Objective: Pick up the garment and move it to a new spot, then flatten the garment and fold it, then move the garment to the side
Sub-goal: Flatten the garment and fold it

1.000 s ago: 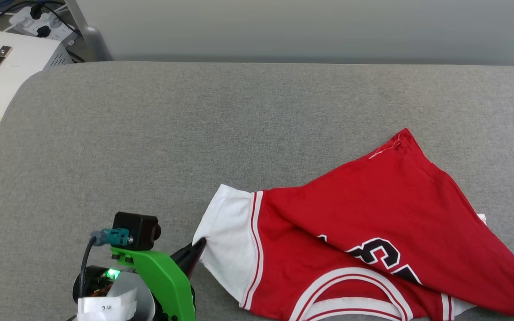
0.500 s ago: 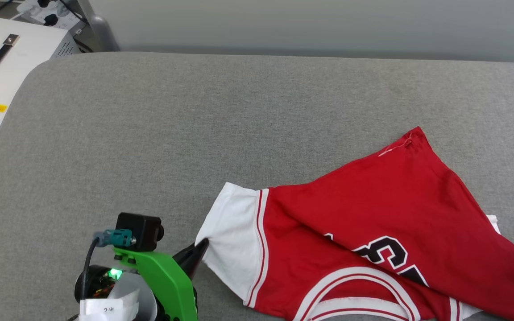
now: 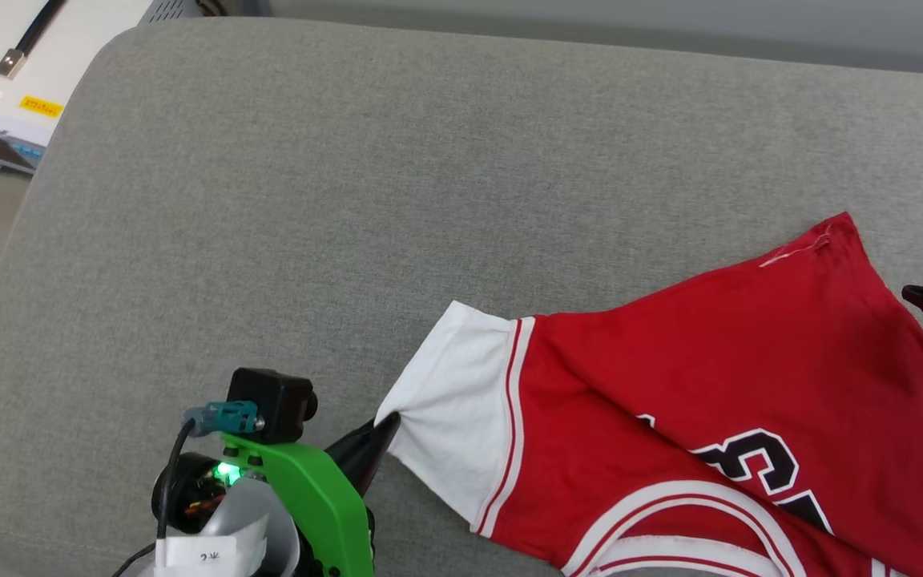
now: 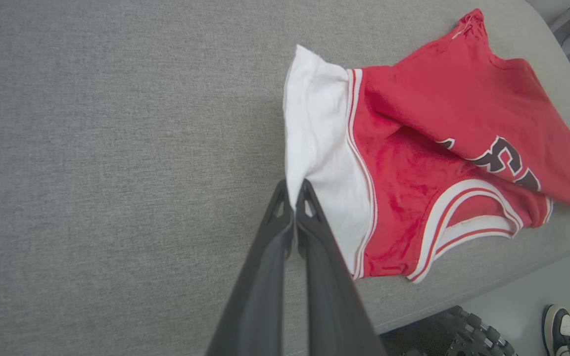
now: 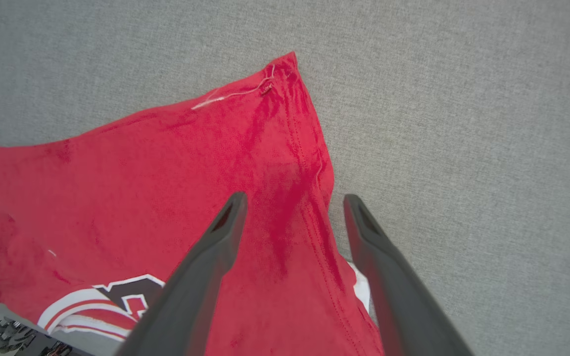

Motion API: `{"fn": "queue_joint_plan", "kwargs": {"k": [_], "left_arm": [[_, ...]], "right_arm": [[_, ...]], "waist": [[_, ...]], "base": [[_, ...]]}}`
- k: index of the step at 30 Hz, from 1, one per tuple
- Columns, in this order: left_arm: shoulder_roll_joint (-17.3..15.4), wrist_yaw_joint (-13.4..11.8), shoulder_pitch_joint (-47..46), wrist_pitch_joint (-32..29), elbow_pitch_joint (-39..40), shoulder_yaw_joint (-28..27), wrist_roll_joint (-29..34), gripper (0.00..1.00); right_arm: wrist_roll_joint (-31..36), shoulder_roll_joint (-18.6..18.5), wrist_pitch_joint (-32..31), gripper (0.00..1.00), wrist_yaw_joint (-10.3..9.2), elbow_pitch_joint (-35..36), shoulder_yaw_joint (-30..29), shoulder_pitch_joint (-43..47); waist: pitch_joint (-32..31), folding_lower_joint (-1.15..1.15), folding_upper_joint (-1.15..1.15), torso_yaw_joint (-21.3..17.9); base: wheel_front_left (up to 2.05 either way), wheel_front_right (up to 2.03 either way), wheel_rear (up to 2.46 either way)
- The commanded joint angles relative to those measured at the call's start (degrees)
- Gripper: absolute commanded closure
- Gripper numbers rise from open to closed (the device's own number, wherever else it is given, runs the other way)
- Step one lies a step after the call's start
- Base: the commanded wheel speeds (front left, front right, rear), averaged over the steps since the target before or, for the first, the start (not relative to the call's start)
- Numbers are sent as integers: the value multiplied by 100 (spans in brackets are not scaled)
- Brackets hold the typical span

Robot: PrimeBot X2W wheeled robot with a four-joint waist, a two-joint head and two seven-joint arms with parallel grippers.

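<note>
Garment (image 3: 710, 385) lies rumpled, so we judge flattening and folding undone; our left gripper (image 4: 292, 190) pinches its sleeve (image 4: 314, 123), our right gripper (image 5: 295, 199) hangs open.

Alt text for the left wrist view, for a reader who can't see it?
The shut left hand pinches a red shirt by the edge of its white sleeve; the shirt lies rumpled on a grey cushion. A shoe shows on the floor at lower right.

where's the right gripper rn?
Head view, far right edge: the right gripper sits beside the far red corner of the garment. In its wrist view the open fingers straddle that red edge over the grey cushion.
</note>
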State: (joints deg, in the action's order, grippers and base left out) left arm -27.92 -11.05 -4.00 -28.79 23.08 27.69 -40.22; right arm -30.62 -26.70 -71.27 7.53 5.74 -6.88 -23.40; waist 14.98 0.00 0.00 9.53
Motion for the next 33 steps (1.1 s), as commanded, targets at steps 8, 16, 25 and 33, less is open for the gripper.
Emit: {"fn": "queue_joint_plan", "kwargs": {"k": [8,16,25,33], "left_arm": [[140,133,-260,82,-47,134,131,100],[224,196,-353,129,-132,229,144,100],[280,231,-445,172,-243,249,114,100],[339,213,-475,316,-323,156,43,100]], "right_arm": [[330,-235,414,0,-4,-1046,397,-732],[495,-351,700,0,-4,-1860,699,-1052],[319,-524,917,44,-4,-2356,1191,-1037],[-74,-349,1644,100,-4,-2648,1068,-1313]], "waist": [[670,0,0,677],[815,0,0,842],[851,0,0,904],[604,0,0,821]], "base": [[0,0,0],[0,0,0],[0,0,0],[0,0,0]]}}
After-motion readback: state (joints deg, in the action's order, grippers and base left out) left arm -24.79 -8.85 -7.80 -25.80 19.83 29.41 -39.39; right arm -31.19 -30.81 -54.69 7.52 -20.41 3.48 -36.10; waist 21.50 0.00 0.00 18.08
